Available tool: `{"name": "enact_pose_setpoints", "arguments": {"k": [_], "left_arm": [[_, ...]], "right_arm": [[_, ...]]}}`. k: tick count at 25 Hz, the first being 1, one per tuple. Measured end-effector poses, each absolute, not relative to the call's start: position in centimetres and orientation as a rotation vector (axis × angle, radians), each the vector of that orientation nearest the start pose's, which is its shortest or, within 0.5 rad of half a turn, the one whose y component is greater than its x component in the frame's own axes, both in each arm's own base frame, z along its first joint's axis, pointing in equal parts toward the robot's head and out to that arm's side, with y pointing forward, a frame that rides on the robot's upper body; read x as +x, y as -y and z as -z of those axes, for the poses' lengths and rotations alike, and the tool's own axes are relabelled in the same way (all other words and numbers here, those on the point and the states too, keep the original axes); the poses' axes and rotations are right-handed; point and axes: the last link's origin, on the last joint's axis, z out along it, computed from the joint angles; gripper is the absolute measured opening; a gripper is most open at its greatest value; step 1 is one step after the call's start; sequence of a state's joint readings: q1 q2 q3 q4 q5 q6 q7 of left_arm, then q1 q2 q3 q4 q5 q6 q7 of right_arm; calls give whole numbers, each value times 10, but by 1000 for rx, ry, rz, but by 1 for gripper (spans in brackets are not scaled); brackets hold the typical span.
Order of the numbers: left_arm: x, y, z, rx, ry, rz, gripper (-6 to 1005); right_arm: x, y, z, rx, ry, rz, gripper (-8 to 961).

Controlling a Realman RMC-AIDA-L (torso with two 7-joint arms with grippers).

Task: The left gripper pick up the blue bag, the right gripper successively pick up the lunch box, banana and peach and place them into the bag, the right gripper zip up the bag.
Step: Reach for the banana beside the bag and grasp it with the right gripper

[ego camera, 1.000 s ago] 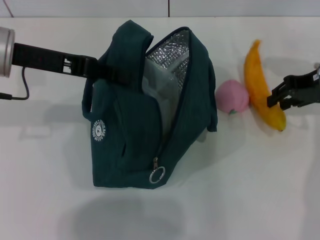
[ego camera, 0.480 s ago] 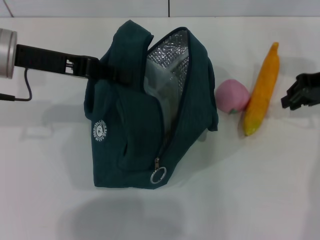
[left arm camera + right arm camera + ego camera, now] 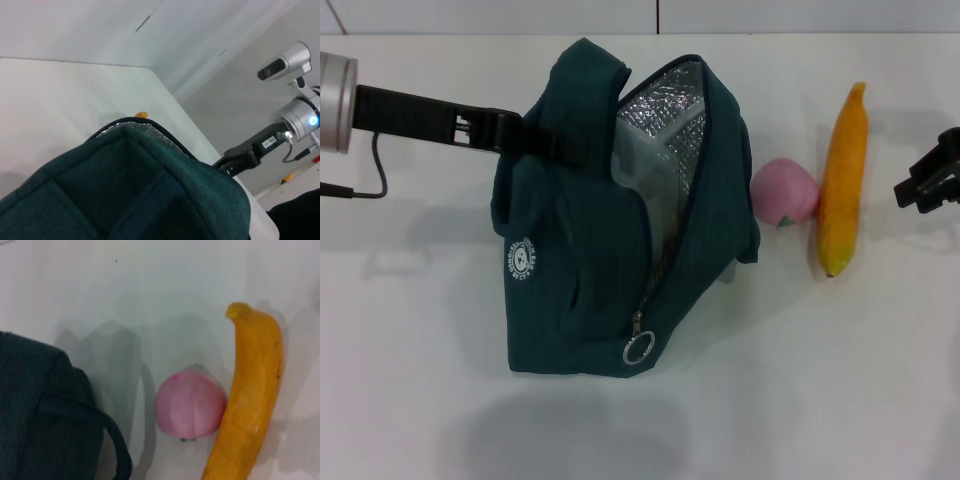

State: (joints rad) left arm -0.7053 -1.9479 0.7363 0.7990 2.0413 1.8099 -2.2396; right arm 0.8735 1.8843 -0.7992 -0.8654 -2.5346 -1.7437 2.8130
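The blue bag [image 3: 590,260] stands in the middle of the table with its top open and the foil lining showing. My left gripper [image 3: 532,143] is shut on the bag's top flap and holds it up. The lunch box [image 3: 632,168] shows as a clear shape inside the bag. The peach [image 3: 785,192] lies just right of the bag, and the banana [image 3: 842,185] lies beside it, touching it. My right gripper [image 3: 918,192] is open and empty at the right edge, apart from the banana. The right wrist view shows the peach [image 3: 190,409], the banana [image 3: 250,405] and the bag [image 3: 40,415].
The white table [image 3: 820,380] ends at a wall along the back. The bag's zipper ring pull [image 3: 638,350] hangs at the front. The left wrist view shows the bag fabric [image 3: 125,190], the banana's tip [image 3: 141,114] and the right arm [image 3: 250,154] beyond.
The banana has swung from slanting to nearly straight and shifted towards the peach. My right gripper has drawn back to the right, away from it. The left gripper and bag have held still.
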Motion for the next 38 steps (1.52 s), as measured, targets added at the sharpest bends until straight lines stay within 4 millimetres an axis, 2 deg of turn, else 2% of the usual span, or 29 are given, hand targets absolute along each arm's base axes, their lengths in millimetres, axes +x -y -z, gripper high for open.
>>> {"name": "enact_pose_setpoints", "arguments": {"k": [13, 18, 21, 26, 31, 32, 35, 38], "left_arm": [[-194, -363, -59, -2810, 1391, 677, 41], [-194, -363, -58, -2803, 1395, 683, 41], [-193, -363, -58, -2807, 1391, 685, 41], [-192, -363, -57, -2813, 1386, 684, 41], [-193, -362, -55, -2819, 1382, 682, 41], [-193, -362, -55, -2819, 1379, 683, 41], [-194, -361, -55, -2820, 1372, 684, 41], [-194, -360, -53, -2824, 1365, 684, 41]], "right_arm": [[181, -413, -83, -2491, -1560, 77, 276], [175, -415, -82, -2538, -1489, 85, 381], [173, -419, -86, -2536, -1477, 92, 624], [169, -424, -97, -2557, -1431, 118, 850], [168, -423, -102, -2619, -1334, 148, 866], [164, -422, -104, -2711, -1168, 180, 869], [161, -420, -102, -2806, -940, 253, 867], [159, -417, -92, -2903, -661, 428, 866]]}}
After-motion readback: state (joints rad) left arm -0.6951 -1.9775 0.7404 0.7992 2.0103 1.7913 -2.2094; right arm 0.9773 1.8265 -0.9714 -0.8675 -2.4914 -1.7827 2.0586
